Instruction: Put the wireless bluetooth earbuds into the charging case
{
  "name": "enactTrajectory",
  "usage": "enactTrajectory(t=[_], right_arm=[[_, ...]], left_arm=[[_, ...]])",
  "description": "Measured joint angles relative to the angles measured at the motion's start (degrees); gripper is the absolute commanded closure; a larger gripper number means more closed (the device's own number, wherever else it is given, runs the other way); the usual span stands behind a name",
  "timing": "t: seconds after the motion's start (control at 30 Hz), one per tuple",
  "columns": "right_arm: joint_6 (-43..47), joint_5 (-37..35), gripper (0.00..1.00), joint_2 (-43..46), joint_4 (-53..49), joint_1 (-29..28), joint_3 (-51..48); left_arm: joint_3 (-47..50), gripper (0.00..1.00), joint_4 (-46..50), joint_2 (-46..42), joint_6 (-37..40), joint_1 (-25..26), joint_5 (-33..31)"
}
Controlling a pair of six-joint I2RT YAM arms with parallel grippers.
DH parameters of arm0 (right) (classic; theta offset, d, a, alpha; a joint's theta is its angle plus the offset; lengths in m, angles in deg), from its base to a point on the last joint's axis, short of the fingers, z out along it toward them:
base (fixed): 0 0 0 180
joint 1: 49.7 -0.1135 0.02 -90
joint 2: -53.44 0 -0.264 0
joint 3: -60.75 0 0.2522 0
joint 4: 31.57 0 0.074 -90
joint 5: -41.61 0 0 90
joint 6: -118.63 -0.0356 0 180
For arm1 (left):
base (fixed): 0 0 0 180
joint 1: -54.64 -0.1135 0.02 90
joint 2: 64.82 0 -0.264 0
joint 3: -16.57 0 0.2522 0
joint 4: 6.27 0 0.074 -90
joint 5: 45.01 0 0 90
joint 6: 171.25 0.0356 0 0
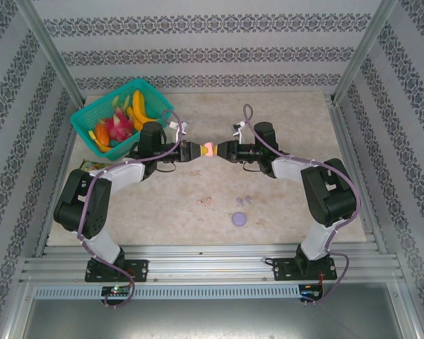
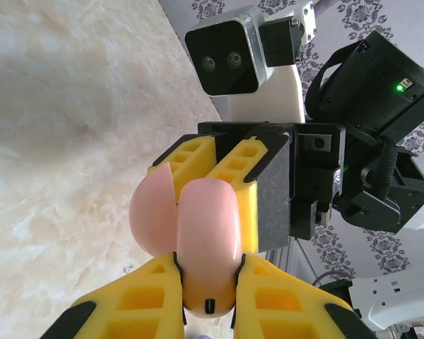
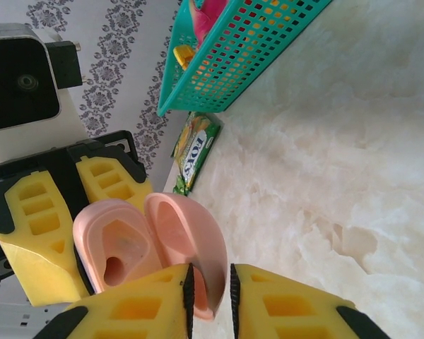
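Yellow-fingered left gripper (image 2: 208,288) clamps the base of the open pink charging case (image 2: 206,215), right gripper (image 3: 210,286) pinches its lid, above the table's (image 1: 304,120) middle; pink earbuds (image 1: 205,202) lie loose toward the near edge, lilac earbuds (image 1: 244,200) beside them, nearer the right arm.

Free over bare table (image 1: 297,120) far right. Blocked mid-table by pink case (image 1: 208,148) pinched between left gripper (image 1: 200,150) and right gripper (image 1: 218,150); far left by teal basket (image 1: 107,99); near front by lilac case (image 1: 239,219).
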Motion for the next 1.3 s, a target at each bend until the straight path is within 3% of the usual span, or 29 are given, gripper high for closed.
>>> enactTrajectory(t=[0.33,0.5,0.57,0.77,1.3], right_arm=[[0.00,0.00,0.92,-0.28,-0.09,0.00,0.00],[0.00,0.00,0.99,-0.28,-0.46,0.00,0.00],[0.00,-0.02,1.00,-0.28,-0.46,0.00,0.00],[-0.02,-1.07,1.00,-0.28,-1.03,0.00,0.02],[3.19,-5.57,1.00,-0.28,-9.66,1.57,2.64]], left_arm=[[0.00,0.88,0.00,0.00,-0.02,0.00,-0.09],[0.00,0.83,0.00,0.00,-0.17,0.00,-0.26],[0.00,0.78,0.00,0.00,-0.20,0.11,-0.46],[-0.07,0.49,-0.04,0.00,-0.24,0.48,-1.09],[-1.22,0.13,4.94,-0.57,1.60,0.59,-4.44]])
